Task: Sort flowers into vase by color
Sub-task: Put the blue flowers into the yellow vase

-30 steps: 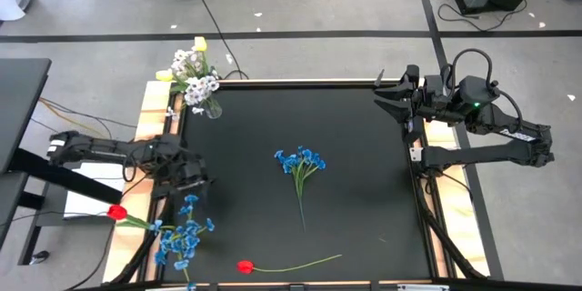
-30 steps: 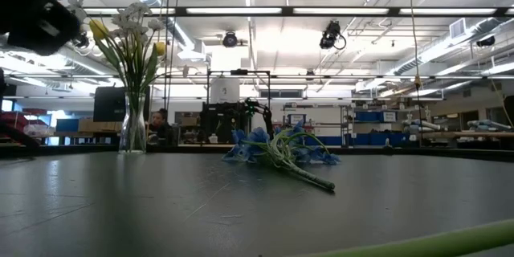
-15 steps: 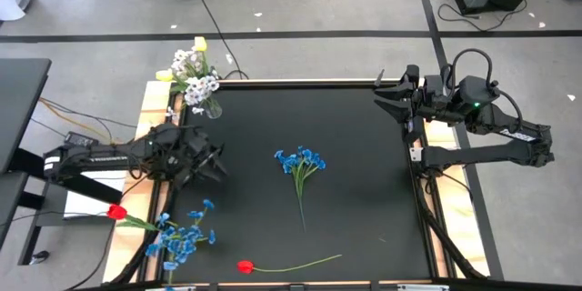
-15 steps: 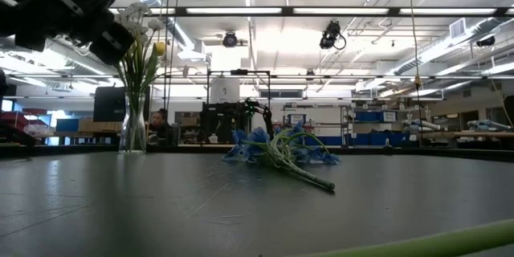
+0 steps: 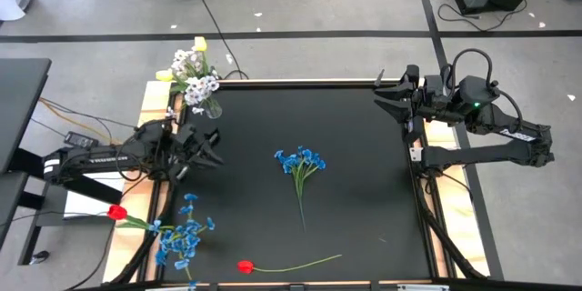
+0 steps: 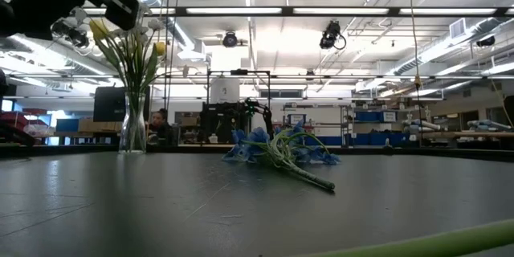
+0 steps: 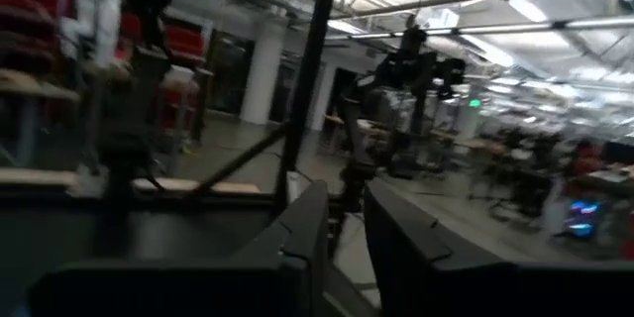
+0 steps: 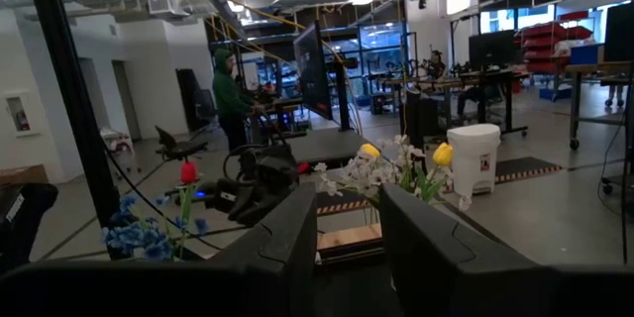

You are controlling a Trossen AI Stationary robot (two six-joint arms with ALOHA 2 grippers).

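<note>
While your left gripper [image 5: 211, 152] hung empty, fingers nearly closed, beside the vase [image 5: 212, 107], a careless swing risked toppling it; right gripper [image 5: 386, 102] waited, fingers apart.

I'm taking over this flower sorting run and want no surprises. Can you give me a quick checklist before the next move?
1. Left gripper carries nothing: ok, no stem between its fingers.
2. Right gripper clear of the work: ok, at the table's far right edge.
3. Blue flower bunch mid-table free to grasp: ok.
4. Red tulip reachable: ok, near front edge.
5. Vase upright: ok.
6. Left-edge blue flowers fully on table: no.
</note>
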